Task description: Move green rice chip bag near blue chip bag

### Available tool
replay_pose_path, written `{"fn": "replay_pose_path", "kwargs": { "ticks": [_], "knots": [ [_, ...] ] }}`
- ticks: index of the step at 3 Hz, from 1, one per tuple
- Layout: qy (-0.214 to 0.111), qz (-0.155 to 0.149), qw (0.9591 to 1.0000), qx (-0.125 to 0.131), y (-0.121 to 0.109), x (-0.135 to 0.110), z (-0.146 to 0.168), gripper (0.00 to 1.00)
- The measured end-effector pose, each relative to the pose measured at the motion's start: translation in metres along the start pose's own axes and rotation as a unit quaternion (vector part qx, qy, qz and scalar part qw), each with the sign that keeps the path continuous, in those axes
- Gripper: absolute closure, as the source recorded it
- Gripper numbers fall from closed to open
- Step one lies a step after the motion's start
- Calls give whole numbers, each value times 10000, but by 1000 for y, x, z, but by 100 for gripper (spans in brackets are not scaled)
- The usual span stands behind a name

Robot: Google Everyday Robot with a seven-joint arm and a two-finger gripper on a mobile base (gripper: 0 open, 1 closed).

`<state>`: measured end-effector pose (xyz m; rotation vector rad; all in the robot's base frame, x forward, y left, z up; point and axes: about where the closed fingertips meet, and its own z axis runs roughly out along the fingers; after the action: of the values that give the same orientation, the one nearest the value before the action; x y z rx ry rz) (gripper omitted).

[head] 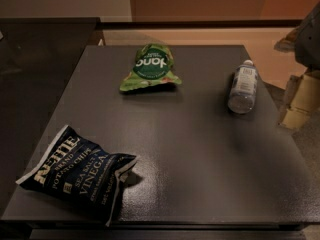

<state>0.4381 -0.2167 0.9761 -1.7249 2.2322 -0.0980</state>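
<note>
A: Fig. 1, surface & room?

B: Dark matte bench [190,154] with a square top and a sheen at front right. Beyond it: tan floor, pale wall upper left. Gripper fingers show at right, off the bench.

A: Legible text?

B: Blue chip bag [77,176], front-left corner, lying flat: "KETTLE", "POTATO CHIPS", "SEA SALT", "VINEGAR" in white. Green rice chip bag [150,68], back centre, flat, well apart from the blue one; round dark label, white letters upside down, unread. Water bottle [243,88], back right, on its side; label too small.

A: Gripper?

B: Gripper [310,34]: dark mass at upper right edge, off the bench, well apart from both bags. Released or clenched: released.
</note>
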Motion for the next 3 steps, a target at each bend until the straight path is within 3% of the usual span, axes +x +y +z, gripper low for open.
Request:
{"fn": "replay_pose_path", "kwargs": {
  "ticks": [1, 3],
  "knots": [
    [0, 0, 10000, 1, 0, 0, 0, 0],
    [-8, 272, 9996, -63, -17, -39, 30, 0]
  ]
}}
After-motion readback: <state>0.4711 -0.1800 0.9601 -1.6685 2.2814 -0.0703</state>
